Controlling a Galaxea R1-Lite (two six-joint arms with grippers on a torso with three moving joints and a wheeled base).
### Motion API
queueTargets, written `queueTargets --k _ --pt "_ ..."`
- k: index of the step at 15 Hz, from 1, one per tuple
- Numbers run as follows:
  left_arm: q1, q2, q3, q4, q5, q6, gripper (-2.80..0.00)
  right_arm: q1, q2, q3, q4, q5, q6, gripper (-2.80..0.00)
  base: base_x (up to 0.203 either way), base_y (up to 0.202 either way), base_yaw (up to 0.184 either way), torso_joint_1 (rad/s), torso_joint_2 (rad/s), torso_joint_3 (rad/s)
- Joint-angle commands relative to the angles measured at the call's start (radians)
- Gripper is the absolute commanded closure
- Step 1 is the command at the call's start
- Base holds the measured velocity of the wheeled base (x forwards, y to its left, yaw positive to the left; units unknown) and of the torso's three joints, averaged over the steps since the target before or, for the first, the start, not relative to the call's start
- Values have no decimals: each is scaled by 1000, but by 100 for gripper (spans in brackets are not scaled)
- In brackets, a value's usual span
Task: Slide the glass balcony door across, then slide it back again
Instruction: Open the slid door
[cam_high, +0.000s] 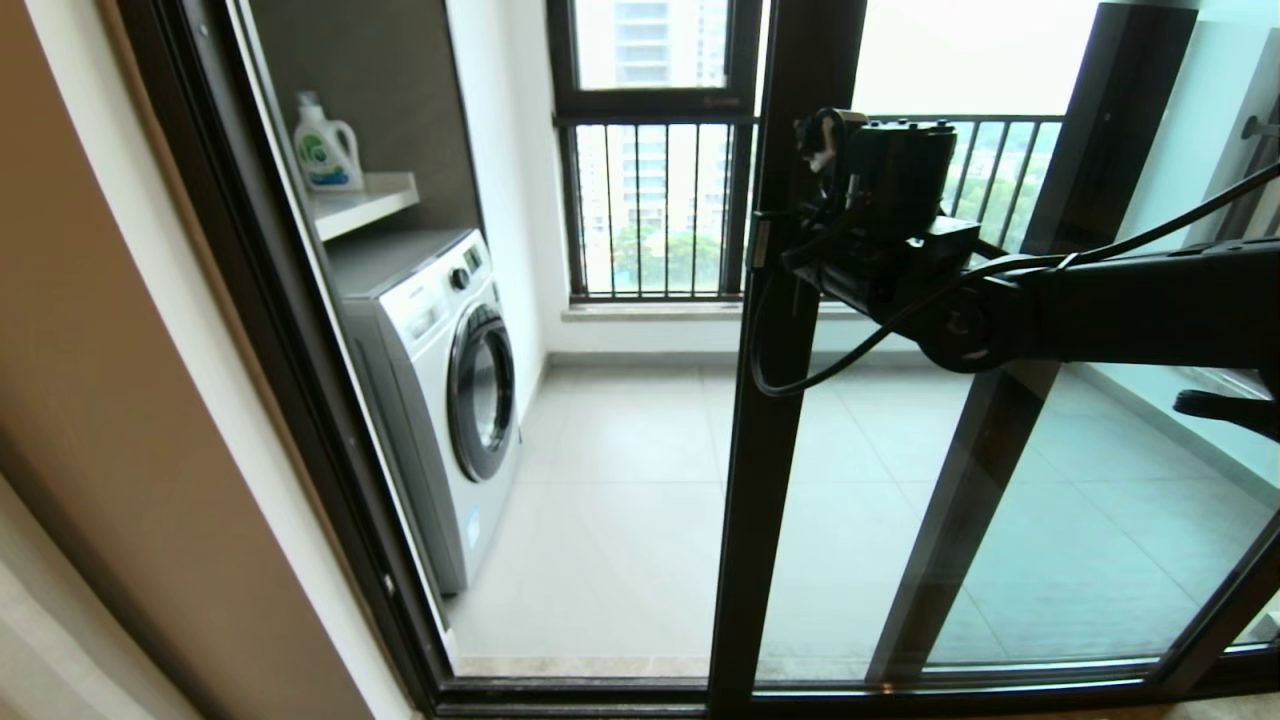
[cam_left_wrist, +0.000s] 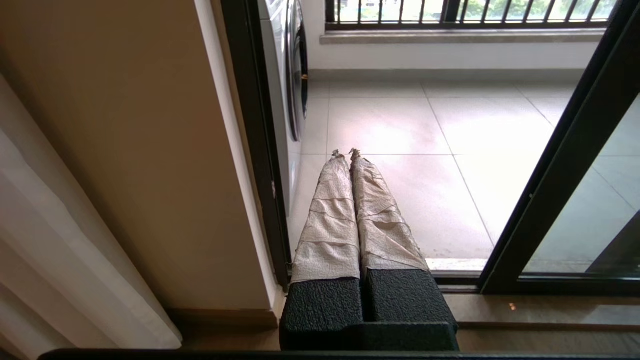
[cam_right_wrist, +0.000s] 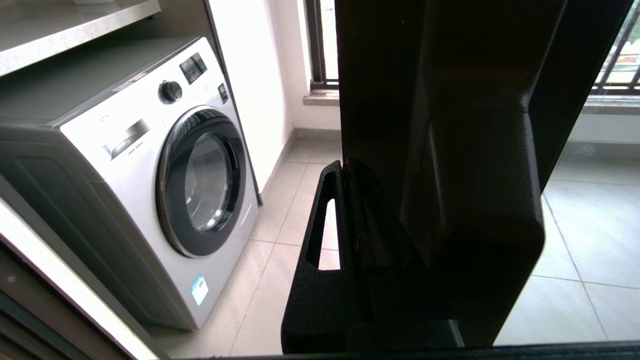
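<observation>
The glass balcony door (cam_high: 770, 450) stands partly slid open, its dark upright (cam_right_wrist: 380, 75) running down the middle of the head view. A short dark handle (cam_high: 760, 240) sits on that upright at gripper height. My right gripper (cam_high: 790, 255) reaches in from the right and is nearly shut at the upright by the handle (cam_right_wrist: 475, 175). One black finger (cam_right_wrist: 320, 280) lies against the door's edge; the other is hard to see against the dark frame. My left gripper (cam_left_wrist: 346, 152) hangs low by the door track, its taped fingers (cam_left_wrist: 330, 215) pressed together with nothing between them.
A white washing machine (cam_high: 440, 370) stands on the balcony just left of the opening, under a shelf (cam_high: 365, 200) with a detergent bottle (cam_high: 325, 145). A black-barred railing (cam_high: 650, 210) closes the far side. A second dark-framed glass panel (cam_high: 1000, 430) stands behind the door. The dark door jamb (cam_high: 290, 350) bounds the opening's left.
</observation>
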Motion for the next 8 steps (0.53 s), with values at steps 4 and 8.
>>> queueTargets --k 4,8 --pt "0 3 0 0 0 0 0 -95 -79 84 -24 14 3 0 0 0 0 0 0 0" --pt "0 2 0 0 0 0 0 -172 -107 108 -24 32 4 0 0 0 0 0 0 0"
